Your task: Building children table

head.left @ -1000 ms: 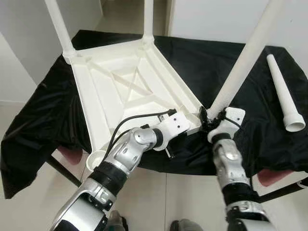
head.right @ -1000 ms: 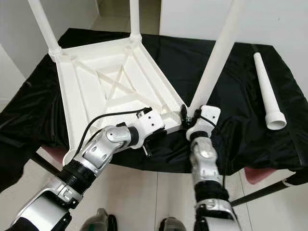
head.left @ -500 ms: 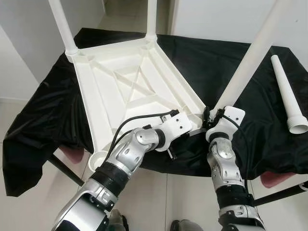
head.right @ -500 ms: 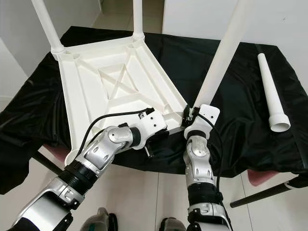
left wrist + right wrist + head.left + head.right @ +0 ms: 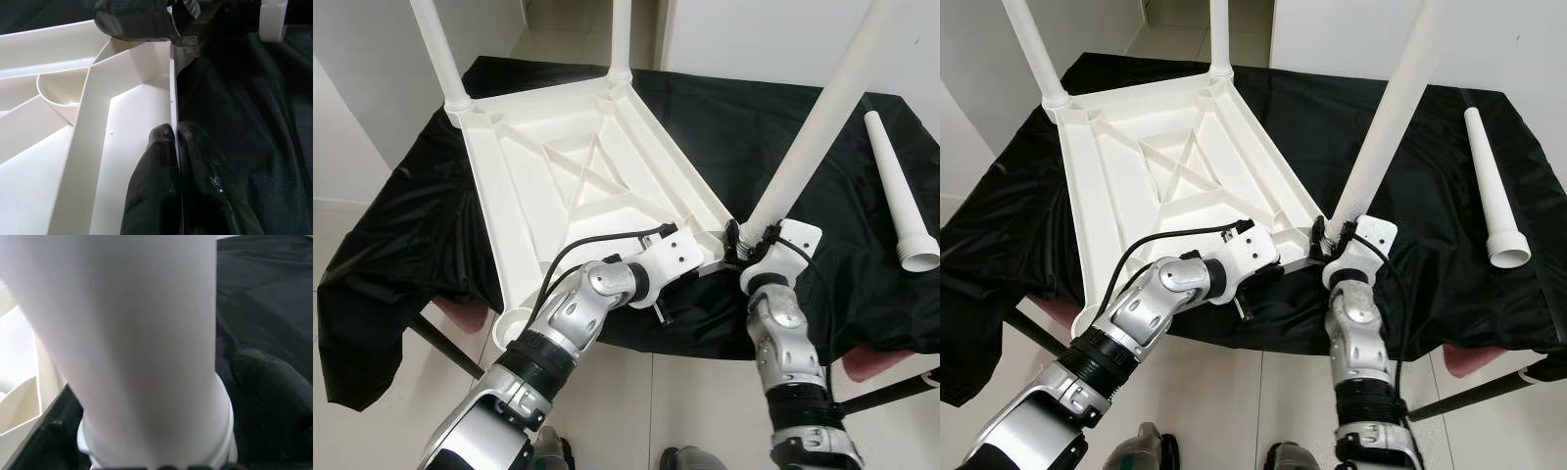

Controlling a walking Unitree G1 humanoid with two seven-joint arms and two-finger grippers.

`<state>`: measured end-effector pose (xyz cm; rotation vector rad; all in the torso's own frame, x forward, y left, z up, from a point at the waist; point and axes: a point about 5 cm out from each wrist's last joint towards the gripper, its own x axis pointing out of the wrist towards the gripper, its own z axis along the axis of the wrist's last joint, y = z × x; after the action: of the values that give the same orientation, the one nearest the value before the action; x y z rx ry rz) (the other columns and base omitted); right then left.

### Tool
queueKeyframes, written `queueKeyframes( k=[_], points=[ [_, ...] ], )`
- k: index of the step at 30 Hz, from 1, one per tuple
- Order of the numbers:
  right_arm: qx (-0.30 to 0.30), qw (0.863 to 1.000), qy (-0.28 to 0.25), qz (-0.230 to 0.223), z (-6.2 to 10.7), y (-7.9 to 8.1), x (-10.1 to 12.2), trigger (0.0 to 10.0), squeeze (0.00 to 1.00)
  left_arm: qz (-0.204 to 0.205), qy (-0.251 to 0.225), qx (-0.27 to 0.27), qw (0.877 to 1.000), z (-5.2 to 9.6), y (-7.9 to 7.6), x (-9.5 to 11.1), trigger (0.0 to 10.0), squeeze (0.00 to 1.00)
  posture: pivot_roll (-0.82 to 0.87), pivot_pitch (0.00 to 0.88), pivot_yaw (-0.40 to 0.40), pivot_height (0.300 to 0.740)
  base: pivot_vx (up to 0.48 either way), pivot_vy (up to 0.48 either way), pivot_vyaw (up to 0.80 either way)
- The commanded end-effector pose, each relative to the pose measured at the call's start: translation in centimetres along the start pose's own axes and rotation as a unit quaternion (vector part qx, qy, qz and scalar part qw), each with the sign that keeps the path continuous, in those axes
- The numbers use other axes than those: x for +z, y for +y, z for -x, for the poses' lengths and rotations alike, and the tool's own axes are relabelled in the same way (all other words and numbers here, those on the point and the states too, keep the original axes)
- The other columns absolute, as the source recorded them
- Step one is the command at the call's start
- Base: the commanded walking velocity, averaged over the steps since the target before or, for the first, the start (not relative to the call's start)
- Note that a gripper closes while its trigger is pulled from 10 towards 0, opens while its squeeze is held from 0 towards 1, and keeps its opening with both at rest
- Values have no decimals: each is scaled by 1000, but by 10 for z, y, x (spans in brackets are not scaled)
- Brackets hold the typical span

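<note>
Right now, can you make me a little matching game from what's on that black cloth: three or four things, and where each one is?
Things:
1. loose leg
2. right gripper
3. left gripper
4. tabletop

Places:
A. pinching the tabletop's near rim
B. upside down on the black cloth
C. lying flat at the robot's far right
D. around the base of the tilted leg

Pairs: 1-C, 2-D, 3-A, 4-B

I see a plain white upturned children table (image 5: 578,166), ribs and legs white too. By my right tool (image 5: 744,247) the held leg (image 5: 808,137) is white; beyond it a loose leg (image 5: 899,196) matches. A black cloth (image 5: 401,225) covers the surface. My arms are silver, tool fingers (image 5: 161,191) black. The floor (image 5: 372,411) is pale beige tile.
</note>
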<state>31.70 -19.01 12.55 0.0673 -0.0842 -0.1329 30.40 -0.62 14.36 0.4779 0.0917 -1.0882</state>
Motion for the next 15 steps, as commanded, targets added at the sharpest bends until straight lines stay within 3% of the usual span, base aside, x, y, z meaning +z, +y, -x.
queueKeyframes(
  k=[1,5,7,15],
  points=[
    [56,998,37,-1,1,-6,-15,10000,0,-7,-18,36,999,5,9,8,10000,0,15,52,-4,740,0,0,0],
    [101,994,40,1,-2,-6,-15,10000,0,-9,-19,35,999,4,8,9,10000,0,16,50,-3,740,0,0,0],
    [153,987,48,5,-5,-8,-16,10000,0,-10,-20,34,999,4,8,10,10000,0,16,45,2,740,0,0,0],
    [244,967,66,37,-10,-8,-22,10000,0,-12,-22,32,999,3,9,12,10000,0,18,43,11,740,0,0,0]
  ],
)
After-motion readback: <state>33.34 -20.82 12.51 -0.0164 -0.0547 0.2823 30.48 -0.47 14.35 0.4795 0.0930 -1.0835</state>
